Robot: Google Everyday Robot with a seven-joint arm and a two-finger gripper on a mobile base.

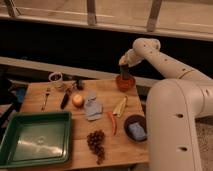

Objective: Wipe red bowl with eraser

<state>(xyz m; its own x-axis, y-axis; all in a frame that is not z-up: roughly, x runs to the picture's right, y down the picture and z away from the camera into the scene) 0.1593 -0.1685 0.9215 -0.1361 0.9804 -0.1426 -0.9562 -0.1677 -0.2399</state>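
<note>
gripper (124, 75) above red bowl (125, 83)

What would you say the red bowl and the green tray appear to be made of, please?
Red bowl, under the end effector: probably plastic, uniform orange-red with a smooth rim. Green tray: likely moulded plastic, with glossy highlights and rounded corners.

Gripper (125, 75) above red bowl (125, 83) — table (37, 95) back-right corner.
</note>
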